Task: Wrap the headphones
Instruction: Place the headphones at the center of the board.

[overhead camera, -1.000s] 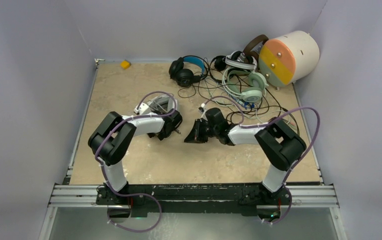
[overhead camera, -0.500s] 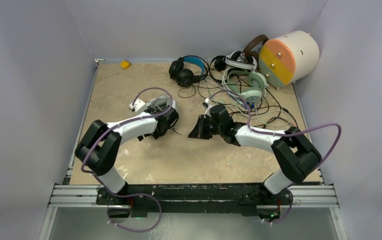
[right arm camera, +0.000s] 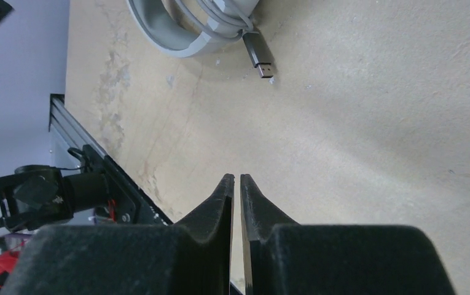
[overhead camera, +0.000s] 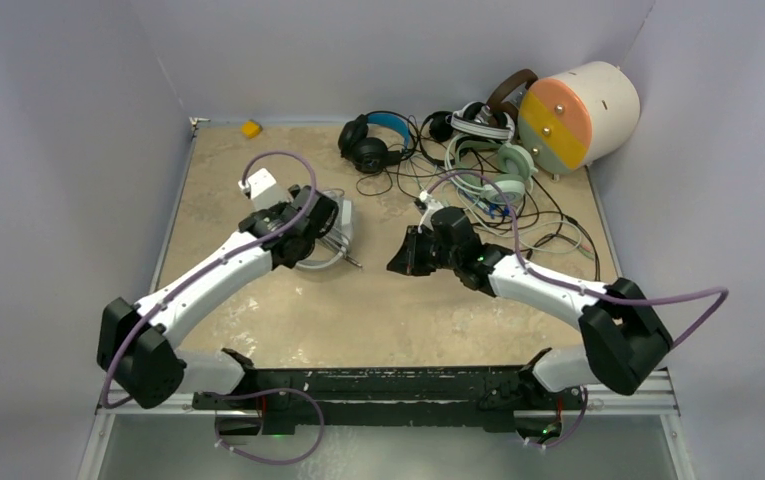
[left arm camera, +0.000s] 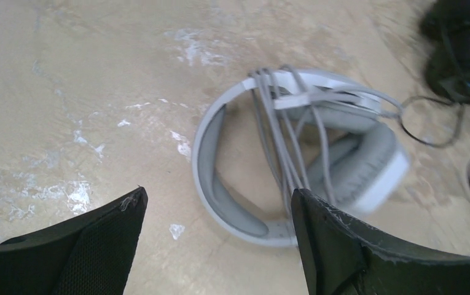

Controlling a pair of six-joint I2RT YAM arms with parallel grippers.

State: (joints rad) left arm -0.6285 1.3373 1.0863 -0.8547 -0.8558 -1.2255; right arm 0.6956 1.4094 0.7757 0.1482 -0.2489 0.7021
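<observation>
The white-grey headphones [left arm camera: 235, 212] lie flat on the table with their cable wound in several turns across the headband. My left gripper [left arm camera: 217, 198] hovers just above them, open, nothing between its fingers; from above it [overhead camera: 320, 222] sits over their left side [overhead camera: 338, 240]. My right gripper [overhead camera: 405, 258] is to their right, shut and empty. In the right wrist view the fingertips [right arm camera: 237, 179] point at bare table, with the headband [right arm camera: 166, 37] and cable plug [right arm camera: 260, 56] ahead. More headphones lie tangled at the back: blue-banded black [overhead camera: 372, 140], mint-green [overhead camera: 501, 172], black-and-white [overhead camera: 480, 120], brown [overhead camera: 508, 88].
A big cream cylinder [overhead camera: 580, 108] with an orange-and-green face lies at the back right corner. A small yellow block [overhead camera: 250, 128] sits at the back left. Loose thin cables [overhead camera: 548, 222] spread over the table behind my right arm. Grey walls close in three sides.
My left gripper has opened and let go of the white-grey headphones, and its arm has lifted it up. The right arm has drifted slightly right, still shut.
</observation>
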